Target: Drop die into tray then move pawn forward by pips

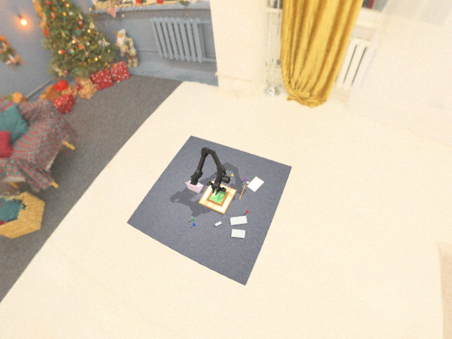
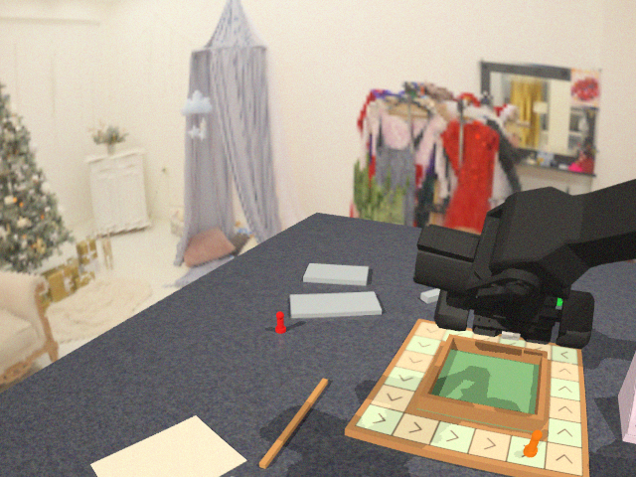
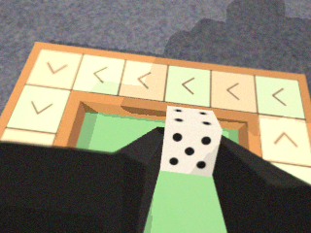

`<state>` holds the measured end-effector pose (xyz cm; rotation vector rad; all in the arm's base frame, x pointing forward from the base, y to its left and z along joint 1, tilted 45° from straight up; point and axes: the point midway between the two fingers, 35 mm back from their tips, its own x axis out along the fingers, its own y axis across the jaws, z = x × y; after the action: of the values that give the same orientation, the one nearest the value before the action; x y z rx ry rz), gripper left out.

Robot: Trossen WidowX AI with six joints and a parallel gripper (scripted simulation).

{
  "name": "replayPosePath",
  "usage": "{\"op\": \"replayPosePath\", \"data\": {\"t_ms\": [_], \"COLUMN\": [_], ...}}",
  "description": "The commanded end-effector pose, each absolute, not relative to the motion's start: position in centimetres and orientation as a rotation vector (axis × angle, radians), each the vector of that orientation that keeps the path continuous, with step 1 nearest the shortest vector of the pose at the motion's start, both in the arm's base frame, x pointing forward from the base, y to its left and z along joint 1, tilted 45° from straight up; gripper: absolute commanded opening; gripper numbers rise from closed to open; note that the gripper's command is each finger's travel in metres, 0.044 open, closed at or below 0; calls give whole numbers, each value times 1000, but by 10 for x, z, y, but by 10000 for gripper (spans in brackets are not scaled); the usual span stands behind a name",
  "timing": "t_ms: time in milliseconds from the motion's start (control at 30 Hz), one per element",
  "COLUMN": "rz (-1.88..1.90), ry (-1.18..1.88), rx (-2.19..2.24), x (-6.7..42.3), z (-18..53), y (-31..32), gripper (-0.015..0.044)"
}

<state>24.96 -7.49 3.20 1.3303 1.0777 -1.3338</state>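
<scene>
My gripper (image 3: 187,138) (image 2: 509,334) (image 1: 218,189) is shut on the white die (image 3: 190,145). It holds the die low over the far edge of the green dice tray (image 3: 111,137) (image 2: 488,382) (image 1: 217,198). The face of the die toward the wrist camera shows five pips. The tray sits in the middle of the board (image 3: 233,92) (image 2: 410,425) (image 1: 213,208), inside a ring of arrow squares. The orange pawn (image 2: 533,443) stands on a square in the board's near row, toward the right corner. In the exterior view the gripper body hides most of the die.
A red pawn (image 2: 279,322), two grey slabs (image 2: 335,304) (image 2: 336,273) and a small grey block (image 2: 430,295) lie beyond the board. A wooden stick (image 2: 293,423) and a paper sheet (image 2: 169,454) lie to its left. A pink box (image 2: 629,405) (image 1: 194,186) stands at its right.
</scene>
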Motion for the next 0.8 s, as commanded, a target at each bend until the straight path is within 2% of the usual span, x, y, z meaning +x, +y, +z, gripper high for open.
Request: {"op": "replayPosePath", "data": {"t_ms": [0,200,700,767], "rz": [-1348,-1347,-1340,-1340], "ry": [1016,1015,1016,1016], "rx": [1313,1314,1316,1316], "x": [250,261,260,260], "z": [35,79,76,76], "y": [-76,-79,-79,-79], "gripper": [0,0,0,53]}}
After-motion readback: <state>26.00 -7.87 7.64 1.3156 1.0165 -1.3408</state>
